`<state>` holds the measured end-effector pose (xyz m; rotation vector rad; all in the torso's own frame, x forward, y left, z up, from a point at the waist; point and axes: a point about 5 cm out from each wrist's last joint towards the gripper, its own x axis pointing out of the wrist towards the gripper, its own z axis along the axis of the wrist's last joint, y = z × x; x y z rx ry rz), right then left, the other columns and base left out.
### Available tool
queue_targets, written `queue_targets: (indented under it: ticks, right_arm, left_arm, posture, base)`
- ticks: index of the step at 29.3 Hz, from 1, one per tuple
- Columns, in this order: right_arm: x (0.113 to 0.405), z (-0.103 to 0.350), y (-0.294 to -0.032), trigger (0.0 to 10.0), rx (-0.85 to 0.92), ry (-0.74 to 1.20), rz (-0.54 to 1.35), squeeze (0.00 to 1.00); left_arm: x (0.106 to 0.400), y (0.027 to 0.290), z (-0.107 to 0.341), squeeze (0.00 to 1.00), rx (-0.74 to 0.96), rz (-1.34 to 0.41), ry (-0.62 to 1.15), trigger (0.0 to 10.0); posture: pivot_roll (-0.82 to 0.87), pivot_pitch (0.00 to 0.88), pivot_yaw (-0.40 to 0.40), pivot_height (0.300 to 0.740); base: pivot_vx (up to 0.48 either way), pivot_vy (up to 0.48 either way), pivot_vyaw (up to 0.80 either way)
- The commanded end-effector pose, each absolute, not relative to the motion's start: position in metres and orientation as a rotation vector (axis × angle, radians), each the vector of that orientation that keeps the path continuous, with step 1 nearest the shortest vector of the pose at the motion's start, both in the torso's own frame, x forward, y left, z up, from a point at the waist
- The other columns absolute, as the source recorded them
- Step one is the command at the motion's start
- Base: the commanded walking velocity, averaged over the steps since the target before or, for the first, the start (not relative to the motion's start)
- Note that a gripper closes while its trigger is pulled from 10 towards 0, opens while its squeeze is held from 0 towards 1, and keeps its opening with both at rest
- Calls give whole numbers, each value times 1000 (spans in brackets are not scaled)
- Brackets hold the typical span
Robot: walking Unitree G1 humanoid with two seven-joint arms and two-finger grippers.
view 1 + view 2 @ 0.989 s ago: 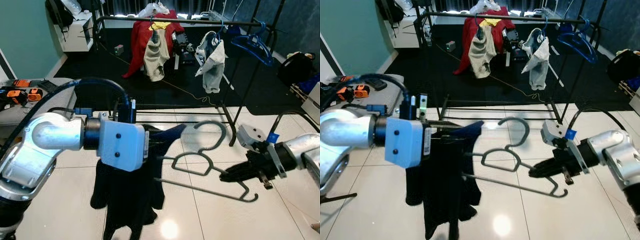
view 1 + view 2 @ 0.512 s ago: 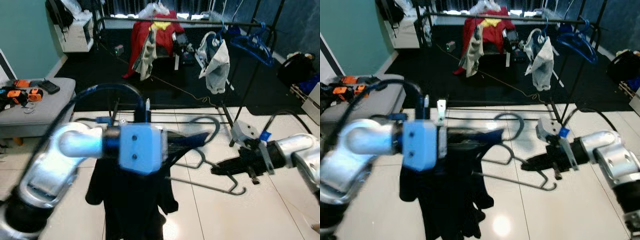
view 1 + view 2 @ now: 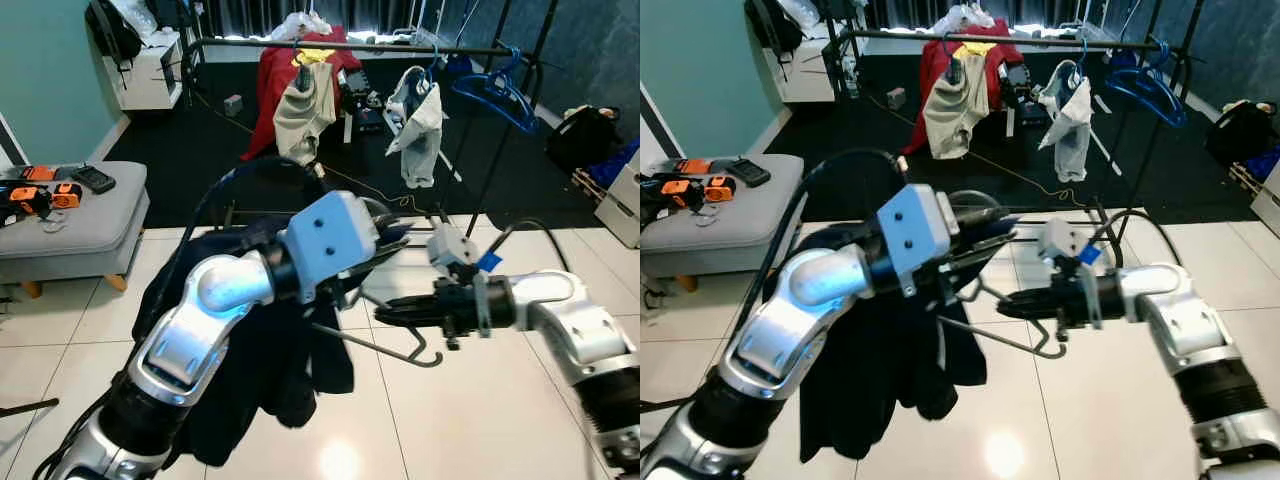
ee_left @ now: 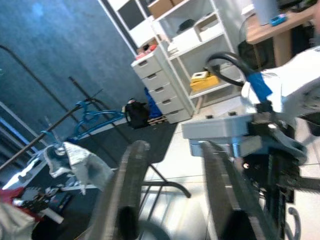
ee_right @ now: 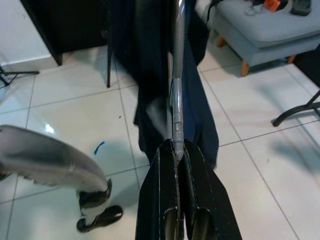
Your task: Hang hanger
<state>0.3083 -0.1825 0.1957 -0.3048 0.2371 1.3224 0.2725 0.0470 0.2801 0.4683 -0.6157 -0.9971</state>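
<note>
Grey metal wire hanger (image 3: 385, 345) held mid-air above white tiled floor (image 3: 470, 420), pinched in right gripper (image 3: 385, 310), dark navy garment (image 3: 265, 370) draped from left gripper (image 3: 395, 237), fingers slightly parted, black clothes rail (image 3: 350, 45) well behind.

Bright, even indoor light, a glare spot on the glossy white floor tiles (image 3: 338, 462) below the dark garment (image 3: 262, 370), left wrist view blurred, the nearest fingers (image 4: 125, 200) were out of focus.

Your left gripper (image 3: 385, 238) fingertips blur into the dark garment (image 3: 250, 350). Hanger (image 3: 385, 345) top is hidden behind it.
</note>
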Motion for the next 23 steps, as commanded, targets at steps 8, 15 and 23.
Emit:
queue_targets:
  ticks: [8,15,23]
  right_arm:
    - [309,203,-172,10000,-257,145,1331,0]
    - [312,217,-166,10000,-137,24,1323,0]
    - [309,234,-165,10000,88,-139,1317,0]
  left_arm:
    - [273,58,276,1000,504,-955,-578,10000]
    - [283,84,289,1000,489,-782,-604,10000]
    - [287,111,299,1000,448,-601,-628,10000]
  posture:
    - [-59,42,13,740]
    - [-47,43,8,740]
    - [-38,42,11,740]
  base:
    - [0,0,0]
    - [0,0,0]
    - [0,0,0]
